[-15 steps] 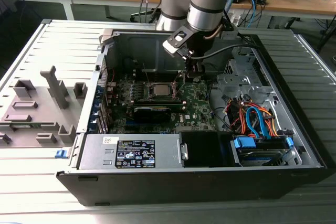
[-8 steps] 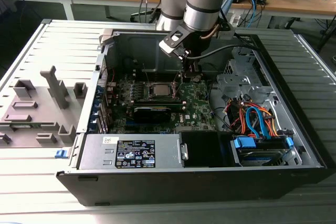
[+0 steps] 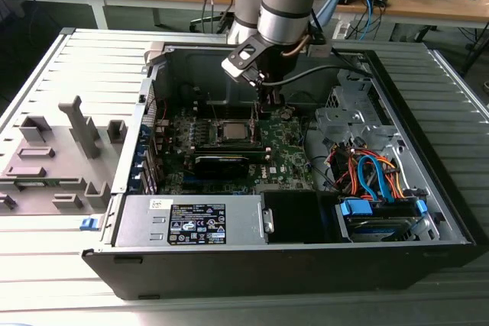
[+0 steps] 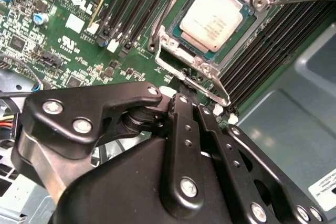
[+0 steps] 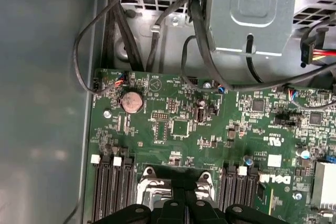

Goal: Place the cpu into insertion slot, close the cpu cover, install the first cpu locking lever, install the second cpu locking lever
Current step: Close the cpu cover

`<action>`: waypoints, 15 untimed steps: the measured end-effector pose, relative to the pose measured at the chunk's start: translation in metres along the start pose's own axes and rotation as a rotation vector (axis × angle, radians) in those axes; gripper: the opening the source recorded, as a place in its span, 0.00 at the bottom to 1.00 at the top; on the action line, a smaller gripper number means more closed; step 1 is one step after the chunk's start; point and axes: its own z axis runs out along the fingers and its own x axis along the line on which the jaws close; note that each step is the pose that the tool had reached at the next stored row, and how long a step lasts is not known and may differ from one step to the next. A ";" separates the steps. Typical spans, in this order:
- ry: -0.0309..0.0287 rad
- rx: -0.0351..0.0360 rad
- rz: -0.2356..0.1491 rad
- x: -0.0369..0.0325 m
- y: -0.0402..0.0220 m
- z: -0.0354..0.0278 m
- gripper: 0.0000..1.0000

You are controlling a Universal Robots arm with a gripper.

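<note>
Exterior view: the gripper [image 3: 263, 104] hangs inside the open computer case [image 3: 252, 269]. The cpu [image 3: 232, 130], seated in the insertion slot [image 3: 217, 132], lies close by at about 8 o'clock from it. Second wrist view: the gripper [image 4: 181, 90] appears closed, with nothing visibly clamped, at the edge of the cpu cover [image 4: 202, 65]. The cover stands open at one end of the cpu [image 4: 212, 17]. A thin locking lever [image 4: 160, 19] runs lengthwise along one side of the cpu. First wrist view: the gripper [image 5: 182, 205] stands directly over the cover's end.
</note>
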 end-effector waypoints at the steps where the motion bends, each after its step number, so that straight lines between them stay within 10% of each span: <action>1: 0.0000 0.0000 0.000 0.0001 -0.0010 0.0000 0.11; 15: 0.0001 0.0000 0.000 0.0017 -0.0178 0.0049 0.11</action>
